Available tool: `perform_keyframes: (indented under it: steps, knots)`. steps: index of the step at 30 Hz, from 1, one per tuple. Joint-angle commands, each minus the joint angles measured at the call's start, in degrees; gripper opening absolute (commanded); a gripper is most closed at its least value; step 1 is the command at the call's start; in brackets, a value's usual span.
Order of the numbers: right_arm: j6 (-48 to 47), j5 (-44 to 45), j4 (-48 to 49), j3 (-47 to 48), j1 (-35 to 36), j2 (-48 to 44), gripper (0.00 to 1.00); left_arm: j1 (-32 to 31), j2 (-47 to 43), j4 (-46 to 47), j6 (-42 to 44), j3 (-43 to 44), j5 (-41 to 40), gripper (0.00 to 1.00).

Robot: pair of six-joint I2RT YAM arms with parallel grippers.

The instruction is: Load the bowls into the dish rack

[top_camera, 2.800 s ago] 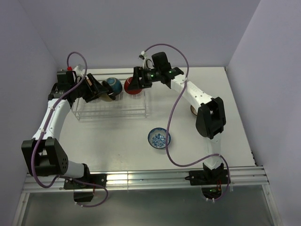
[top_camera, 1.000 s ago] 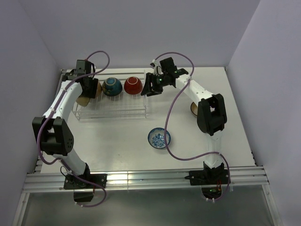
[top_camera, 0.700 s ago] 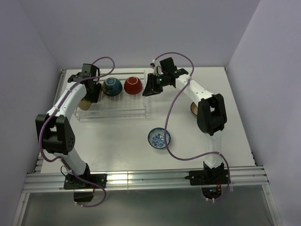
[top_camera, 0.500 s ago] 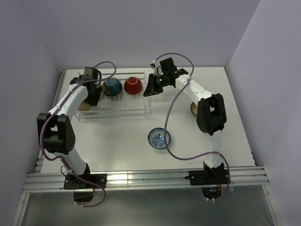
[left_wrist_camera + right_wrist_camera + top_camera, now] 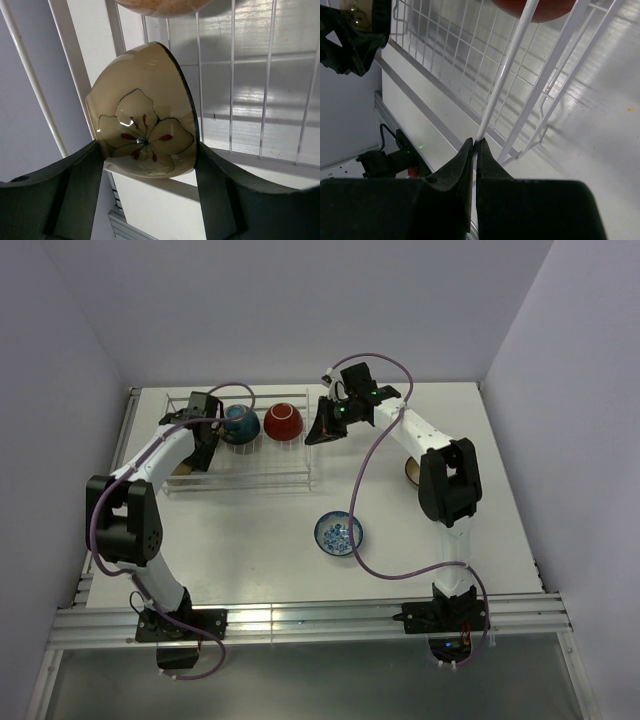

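The white wire dish rack (image 5: 236, 489) stands at the back left. A blue bowl (image 5: 240, 423) and a red bowl (image 5: 284, 422) stand on edge in it. At its left end a tan bowl (image 5: 180, 460) shows beside my left gripper (image 5: 205, 437). In the left wrist view my left gripper (image 5: 147, 146) is shut on a tan flower-painted bowl (image 5: 145, 130), which stands on edge against the rack wires (image 5: 232, 75). My right gripper (image 5: 317, 432) (image 5: 475, 143) is shut on a wire of the dish rack (image 5: 512, 60) at its right end, below the red bowl (image 5: 535, 10).
A blue-and-white patterned bowl (image 5: 339, 533) lies upright on the table in front of the rack. Another tan bowl (image 5: 409, 473) peeks out behind the right arm's elbow. The underside of a further tan bowl (image 5: 160, 5) shows just beyond the held one.
My right gripper has closed onto the rack's end wire. The left wrist has swung rightward over the rack's left end, still holding the tan bowl.
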Motion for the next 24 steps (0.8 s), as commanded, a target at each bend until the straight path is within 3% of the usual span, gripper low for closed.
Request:
perform_keyframes:
  steps: [1,11,15,24]
  knots:
    - [-2.57,-1.69,0.49,0.65,0.62,1.17,0.00,-0.68,0.49,2.62,-0.18,-0.52,-2.01,0.18]
    - [-2.75,-1.69,0.58,0.38,0.71,1.17,0.00,-2.35,4.88,4.46,-3.52,-0.09,-2.72,0.21]
    - [-2.92,-1.51,0.58,0.03,0.71,0.91,0.00,-2.79,5.59,4.37,-3.96,-0.70,-1.75,0.43]
    - [-2.92,-1.78,0.49,0.30,0.71,1.35,0.00,-2.88,7.52,4.02,-5.02,0.00,1.50,0.65]
